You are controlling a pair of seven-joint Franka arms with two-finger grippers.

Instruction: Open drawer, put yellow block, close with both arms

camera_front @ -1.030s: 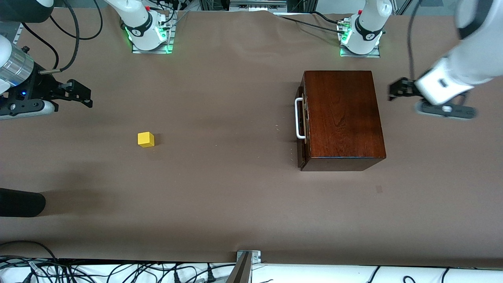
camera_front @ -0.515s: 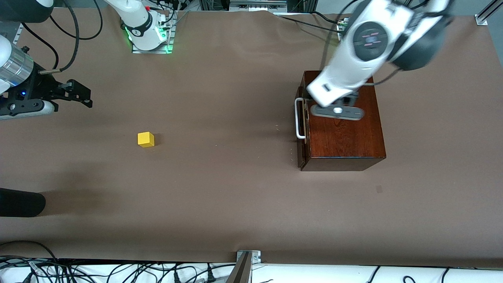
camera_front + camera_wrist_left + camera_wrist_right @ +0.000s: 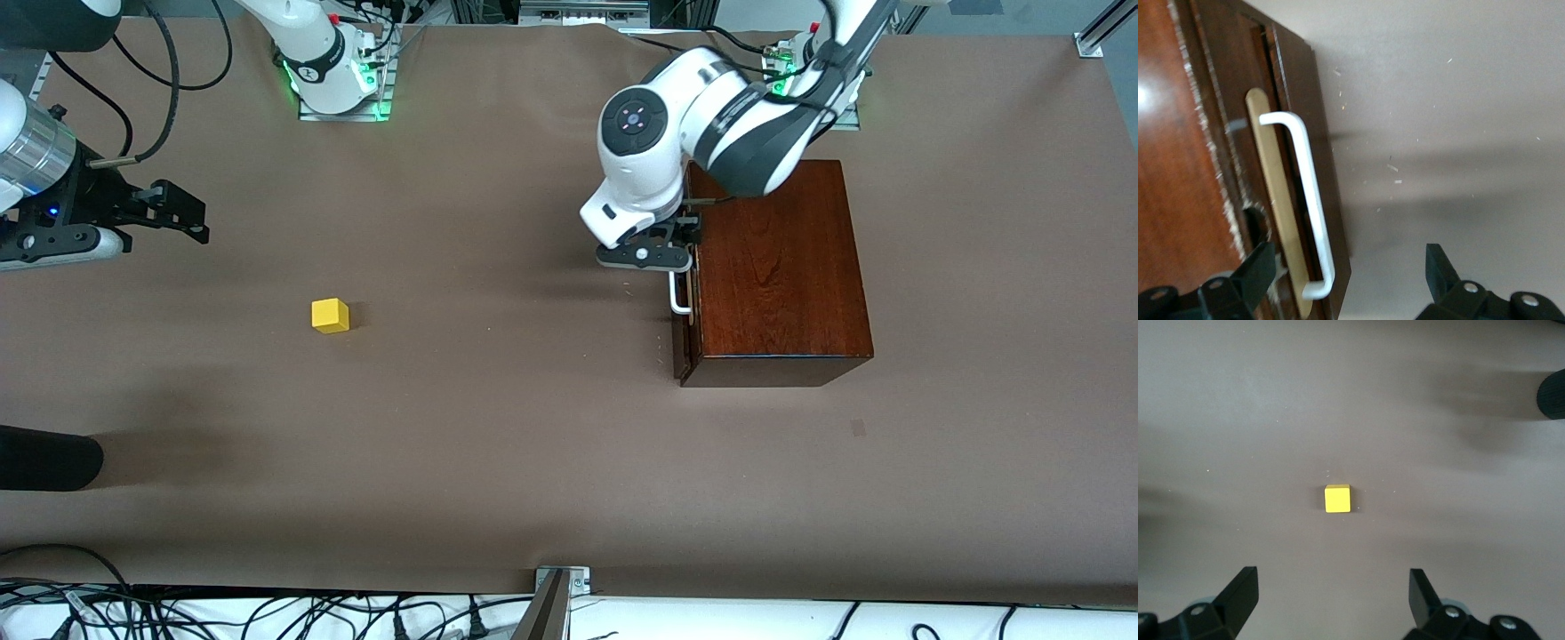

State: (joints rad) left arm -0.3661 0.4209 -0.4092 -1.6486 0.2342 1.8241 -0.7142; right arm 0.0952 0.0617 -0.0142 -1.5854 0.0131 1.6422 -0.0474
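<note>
Swung in, left tool (image 3: 680,238) spread over shut drawer's (image 3: 683,293) white handle (image 3: 1310,200)

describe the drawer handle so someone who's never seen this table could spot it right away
Find the dark wooden box toward the left arm's end of the table. On its side facing the yellow block is a white U-shaped handle, under the open left gripper. It is the only white part there.

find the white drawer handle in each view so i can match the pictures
Front view: the white handle shows on the drawer front, partly covered by the left gripper over it.
Left wrist view: the handle runs down left of the middle, between the open fingers.
Right wrist view: not in it; only the yellow block and a black cylinder on the table.
Shared landmark: the dark wooden box, also seen in the left wrist view.
</note>
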